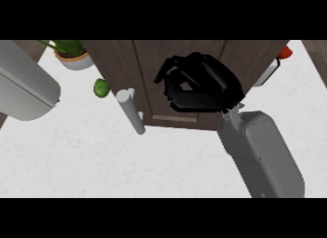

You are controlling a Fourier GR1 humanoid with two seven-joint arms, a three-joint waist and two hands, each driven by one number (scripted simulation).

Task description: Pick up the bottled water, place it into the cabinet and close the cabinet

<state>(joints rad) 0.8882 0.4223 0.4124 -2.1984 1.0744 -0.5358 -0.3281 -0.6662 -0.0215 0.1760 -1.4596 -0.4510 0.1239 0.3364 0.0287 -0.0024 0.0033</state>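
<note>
A dark wooden cabinet (183,60) fills the upper middle of the head view, with a grey bar handle (132,111) at its left front. My right hand (200,90) lies over the cabinet's face, its fingers curled, and nothing shows inside them. At the cabinet's right edge a white, black-edged thing (268,74) with a separate red object behind it peeks out, mostly hidden by the wood. A grey forearm (19,86) shows at the left edge; my left hand is out of sight.
A potted green plant (71,55) stands at the back left of the white counter (91,162). A small green fruit (101,87) lies beside the cabinet's left side.
</note>
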